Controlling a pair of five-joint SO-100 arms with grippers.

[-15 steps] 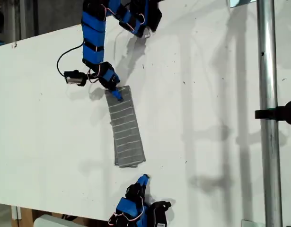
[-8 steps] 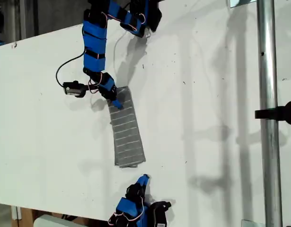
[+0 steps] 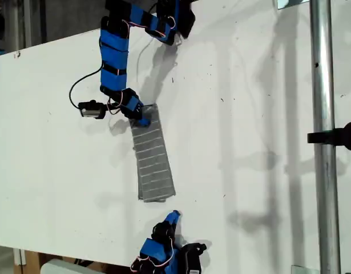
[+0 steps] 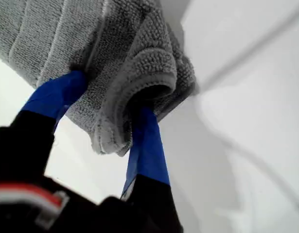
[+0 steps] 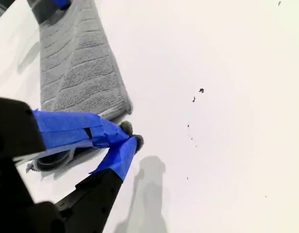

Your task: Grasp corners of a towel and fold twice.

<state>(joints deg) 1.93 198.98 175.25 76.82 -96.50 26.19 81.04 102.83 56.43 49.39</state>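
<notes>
beyond my second gripper (image 3: 173, 216) you have bare white table (image 3: 249, 114) with open room, except the towel (image 3: 152, 157) lying just ahead of it. at the towel's far end my first gripper (image 3: 142, 120) and its arm (image 3: 115, 54) block passage.

The tabletop (image 3: 249, 114) is a plain white board with small dark specks scattered over it. The towel (image 3: 153, 162) lies directly on it as a long, narrow folded strip of grey with pale stripes. Most of the strip lies flat against the white surface. The specks sit well apart from the towel, on the bare board beside it.
</notes>
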